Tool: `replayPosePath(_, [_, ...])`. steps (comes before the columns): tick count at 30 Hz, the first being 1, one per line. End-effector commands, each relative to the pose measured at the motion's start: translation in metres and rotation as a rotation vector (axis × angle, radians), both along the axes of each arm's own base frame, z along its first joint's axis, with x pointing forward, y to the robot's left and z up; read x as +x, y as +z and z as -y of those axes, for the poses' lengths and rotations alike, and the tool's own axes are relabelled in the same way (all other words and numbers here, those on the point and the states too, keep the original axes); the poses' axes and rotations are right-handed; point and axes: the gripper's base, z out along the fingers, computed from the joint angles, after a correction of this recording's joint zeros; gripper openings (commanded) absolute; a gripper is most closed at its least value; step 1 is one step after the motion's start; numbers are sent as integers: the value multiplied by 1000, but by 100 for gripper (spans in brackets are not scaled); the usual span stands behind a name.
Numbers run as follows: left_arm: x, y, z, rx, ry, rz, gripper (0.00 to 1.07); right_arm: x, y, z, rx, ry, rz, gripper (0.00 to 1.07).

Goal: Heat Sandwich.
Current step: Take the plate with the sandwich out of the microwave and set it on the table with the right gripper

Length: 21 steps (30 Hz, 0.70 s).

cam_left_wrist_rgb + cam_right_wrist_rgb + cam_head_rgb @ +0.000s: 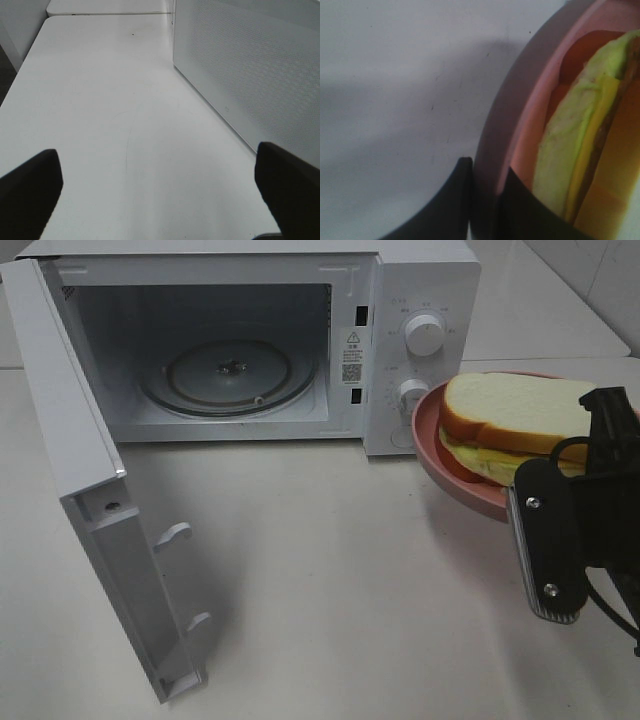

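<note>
The sandwich [515, 420], thick white bread over a yellow-green filling, lies on a round pink plate [440, 455] held above the table at the right, just in front of the microwave's control panel. My right gripper [522, 495] is shut on the plate's near rim. Its wrist view shows the fingers [462, 200] clamping the pink rim [520, 110], with the sandwich filling [570, 165] close beside them. My left gripper [159, 185] stands open over bare table and does not appear in the exterior high view.
The white microwave [420, 300] stands at the back with its door [90, 490] swung wide open to the left and a glass turntable [230, 375] inside. A white dotted panel of the microwave [250, 65] rises beside my left gripper.
</note>
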Motion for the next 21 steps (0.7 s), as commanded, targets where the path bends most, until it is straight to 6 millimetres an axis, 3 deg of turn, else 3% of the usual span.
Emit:
replayPosePath(1, [-3,-1,0,1,1,24,101,1,5,3,0,-24,36,4])
replayPosePath(21, [-3,-1,0,1,1,24,101,0,7,19,-4,-305,61,4])
